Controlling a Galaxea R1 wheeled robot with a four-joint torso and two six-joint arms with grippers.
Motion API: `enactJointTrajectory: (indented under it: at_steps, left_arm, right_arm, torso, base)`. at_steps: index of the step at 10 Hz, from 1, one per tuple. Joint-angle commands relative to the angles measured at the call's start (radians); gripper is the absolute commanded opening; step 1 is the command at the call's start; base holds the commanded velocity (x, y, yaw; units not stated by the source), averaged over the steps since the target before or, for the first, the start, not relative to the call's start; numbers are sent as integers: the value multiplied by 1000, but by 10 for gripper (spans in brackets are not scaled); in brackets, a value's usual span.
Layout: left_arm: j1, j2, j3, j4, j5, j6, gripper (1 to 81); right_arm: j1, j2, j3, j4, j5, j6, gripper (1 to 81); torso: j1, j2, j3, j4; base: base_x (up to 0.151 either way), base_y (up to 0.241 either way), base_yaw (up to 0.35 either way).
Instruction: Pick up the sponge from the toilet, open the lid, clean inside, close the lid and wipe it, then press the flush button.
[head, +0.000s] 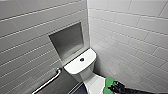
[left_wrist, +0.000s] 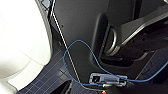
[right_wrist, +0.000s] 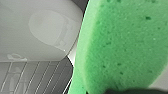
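Right gripper (head: 115, 88) closed on the porous, bright green sponge (head: 108, 84), held just beside the smooth white lid (head: 93, 83) of the glossy ceramic toilet (head: 80, 63), tiled walls (head: 130, 37) close around, a metal grab bar (head: 50, 81) alongside.

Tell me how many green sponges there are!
1. The sponge is in the right claw, close by the toilet, at the head view's bottom edge. More could be hidden elsewhere.

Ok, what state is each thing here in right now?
sponge: gripped by the right tool, near the lid.
lid: down, looks closed.
flush button: nothing touching it.
right tool: shut on the sponge.
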Motion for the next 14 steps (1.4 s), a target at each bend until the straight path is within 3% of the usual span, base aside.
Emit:
enactJointTrajectory:
  at_steps: [1, 2, 3, 4, 6, 8, 9, 12, 13, 14]
  left_arm:
    - [15, -15, -7, 14, 47, -1, 811]
    - [16, -12, -7, 12, 47, -1, 811]
    - [16, -6, -7, 12, 47, 1, 811]
    - [15, 0, -8, 14, 47, 1, 811]
    - [15, 11, -24, 12, 47, 13, 811]
    - [15, 20, -47, 12, 46, 13, 811]
    - [15, 20, -47, 12, 44, 13, 811]
    - [15, 22, -47, 12, 45, 13, 811]
    - [15, 23, -47, 11, 47, 13, 811]
    - [15, 23, -47, 11, 47, 13, 811]
  right_arm:
    - [96, 61, -50, 12, -56, -1, 10]
    - [96, 64, -47, 18, -55, 1, 10]
    - [95, 82, -47, 29, -53, 25, 10]
    - [87, 101, -50, 31, -43, 63, 10]
    - [99, 136, -79, 31, -41, 74, 10]
    - [115, 188, -127, 31, -35, 102, 10]
    - [119, 231, -165, 31, -33, 120, 10]
    - [107, 381, -358, 31, -49, 135, 10]
    - [93, 403, -394, 17, -44, 126, 10]
    - [96, 402, -396, 15, -43, 125, 10]
  torso:
    - [62, -95, -88, 0]
    - [79, -124, -106, -47]
    - [98, -155, -121, -68]
    - [120, -190, -70, -21]
    - [162, -254, -90, -53]
    - [205, -323, -96, -58]
    - [164, -261, -96, -58]
    - [188, -304, -96, -58]
    - [189, -302, -153, -89]
    - [189, -302, -193, -84]
  base:
    - [0, 0, 0]
    - [0, 0, 0]
    - [0, 0, 0]
    - [0, 0, 0]
    - [0, 0, 0]
    - [0, 0, 0]
    - [0, 0, 0]
    - [0, 0, 0]
    - [0, 0, 0]
    - [0, 0, 0]
